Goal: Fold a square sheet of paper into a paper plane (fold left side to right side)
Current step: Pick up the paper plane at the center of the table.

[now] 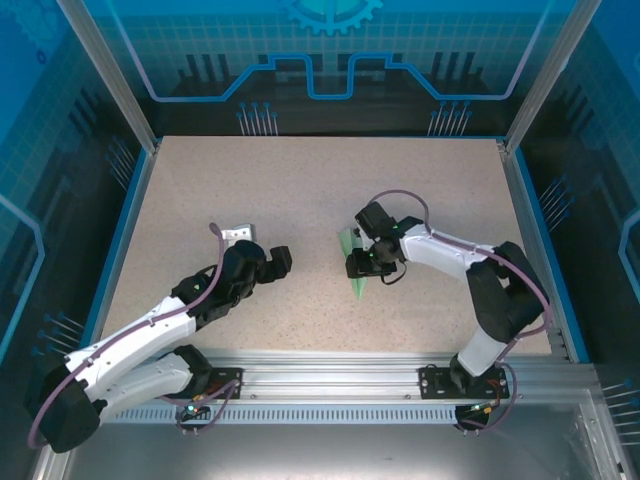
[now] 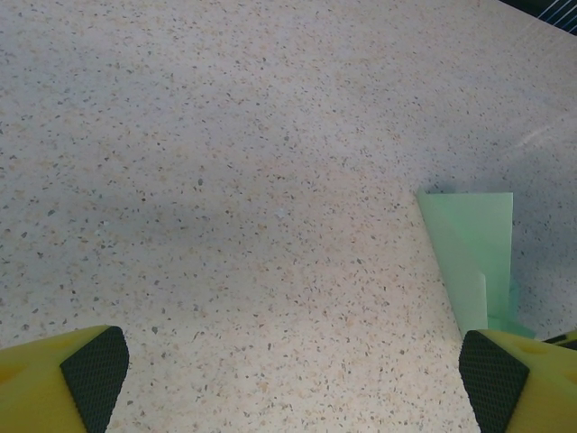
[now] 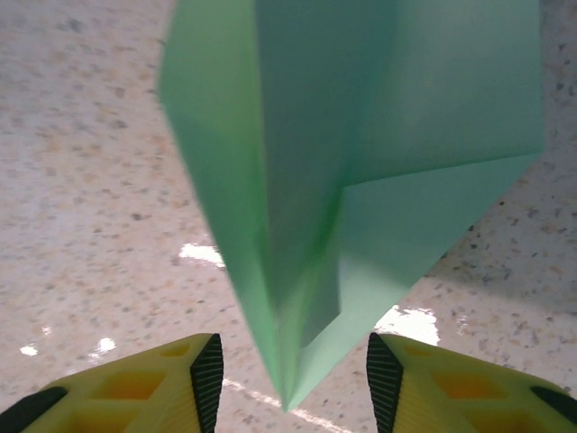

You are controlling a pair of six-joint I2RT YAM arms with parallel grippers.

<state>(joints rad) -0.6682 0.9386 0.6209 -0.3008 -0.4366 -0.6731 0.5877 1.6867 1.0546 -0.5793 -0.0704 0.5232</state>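
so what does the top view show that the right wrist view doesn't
From the top: both arms, the left end effector off to the left of the plane, and the whole table. From the right wrist: the plane's folds close up, with its tip between the open jaws of the right end effector and a gap on either side. Both: plane, speckled table, right end effector.

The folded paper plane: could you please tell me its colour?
Paper plane: plain pale mint green, clearest in the right wrist view.
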